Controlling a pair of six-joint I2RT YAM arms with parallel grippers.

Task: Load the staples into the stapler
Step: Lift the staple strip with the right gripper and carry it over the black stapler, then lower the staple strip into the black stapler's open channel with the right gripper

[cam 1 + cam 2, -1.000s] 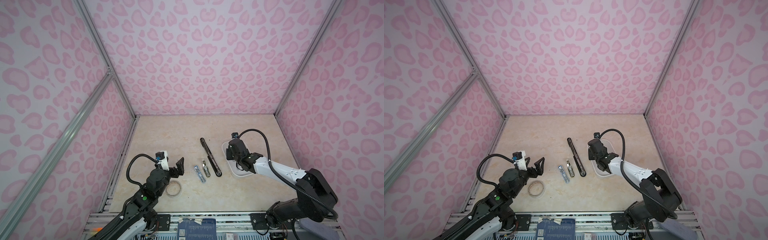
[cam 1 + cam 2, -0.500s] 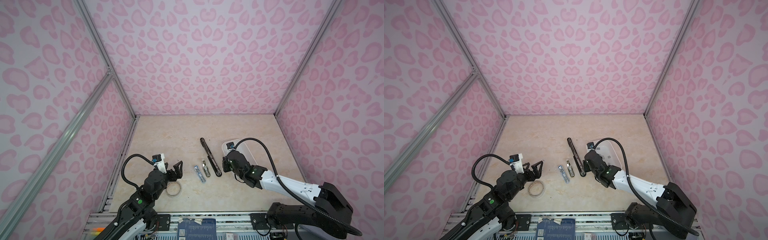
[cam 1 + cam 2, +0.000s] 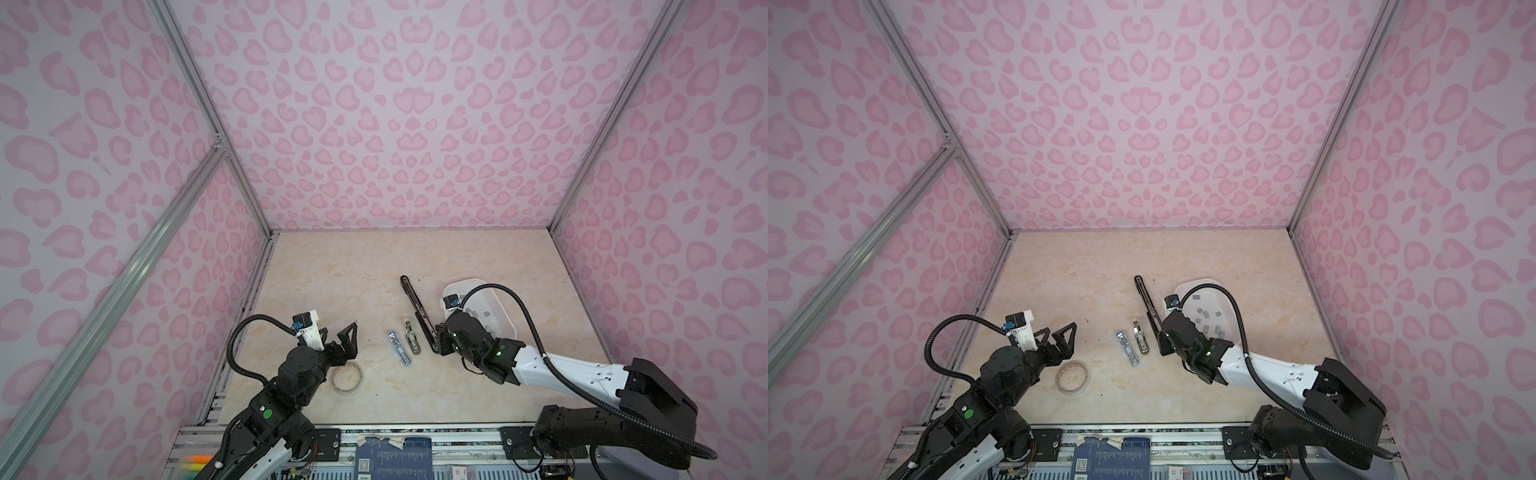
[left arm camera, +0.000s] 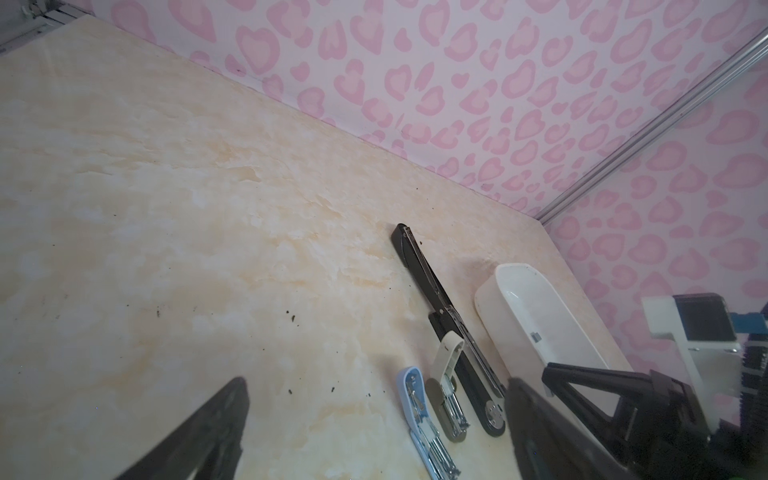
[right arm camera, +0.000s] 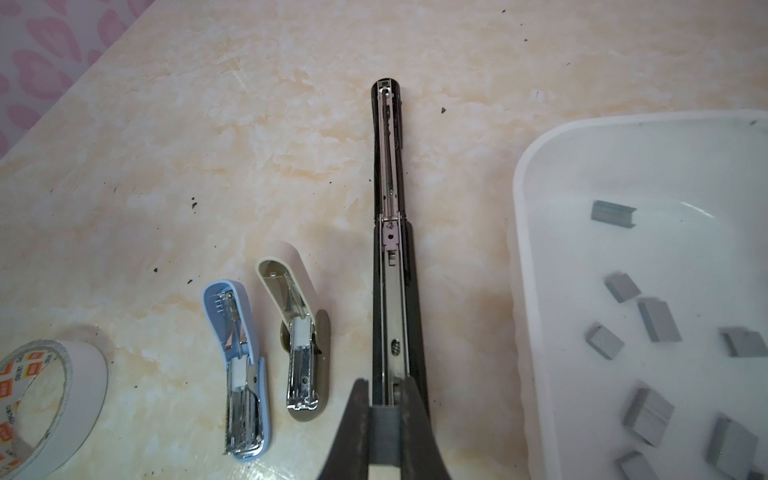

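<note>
Right gripper [image 5: 384, 395] carried staples [image 5: 384, 430] from tray [image 5: 520, 257] to stapler's [image 5: 388, 166] end.

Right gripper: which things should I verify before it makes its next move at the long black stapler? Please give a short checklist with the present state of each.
1. Right gripper shut on a grey staple strip: ok.
2. Long black stapler lying open, its metal channel exposed: ok.
3. Strip in line with the channel's near end, in the right wrist view: ok.
4. Strip touching the channel: cannot tell.
5. Left gripper open, apart from the stapler: ok.
6. Spare staples in the white tray: ok.
</note>
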